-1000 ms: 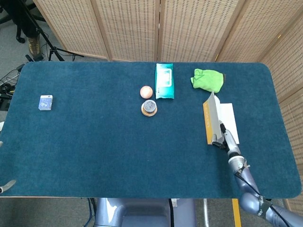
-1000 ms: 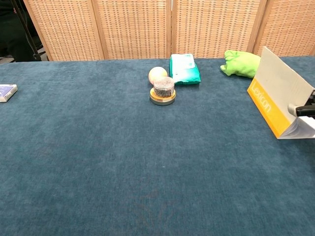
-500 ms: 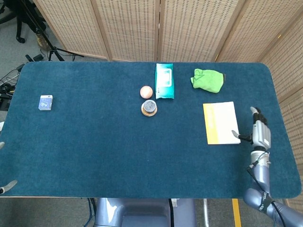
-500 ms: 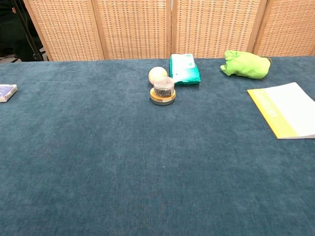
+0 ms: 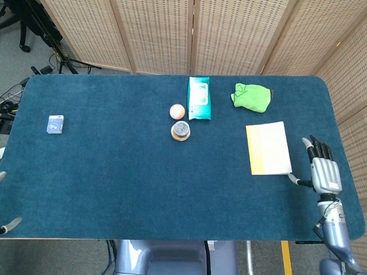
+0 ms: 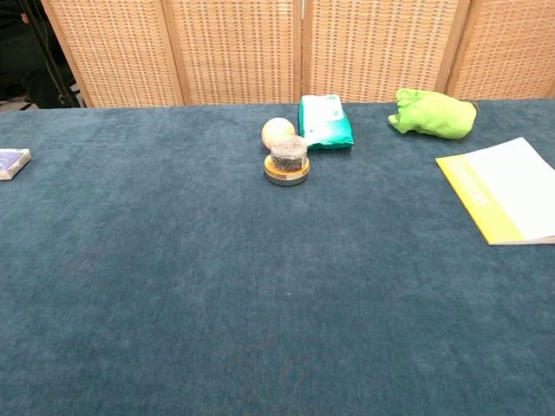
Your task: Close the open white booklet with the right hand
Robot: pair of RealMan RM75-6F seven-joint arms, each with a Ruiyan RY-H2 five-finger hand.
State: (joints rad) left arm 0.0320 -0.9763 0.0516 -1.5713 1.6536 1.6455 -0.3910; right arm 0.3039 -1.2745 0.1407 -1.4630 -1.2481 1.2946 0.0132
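The white booklet [image 5: 268,148] with a yellow strip along its left side lies flat and closed on the blue table, at the right; the chest view shows the booklet [image 6: 507,187] at its right edge. My right hand [image 5: 323,170] hovers to the right of it, fingers stretched out and apart, holding nothing and not touching the booklet. The chest view does not show this hand. At the left edge of the head view only two small grey tips [image 5: 8,223] of the left hand show.
A green cloth [image 5: 251,95] lies behind the booklet. A teal wipes pack [image 5: 199,98], a peach ball [image 5: 177,110] and a small round jar [image 5: 180,130] sit mid-table. A blue card box [image 5: 55,124] lies far left. Wicker screens stand behind.
The raised cover has dropped flat, so the booklet is closed. My right hand has let go of it and drawn back to the right and upward.
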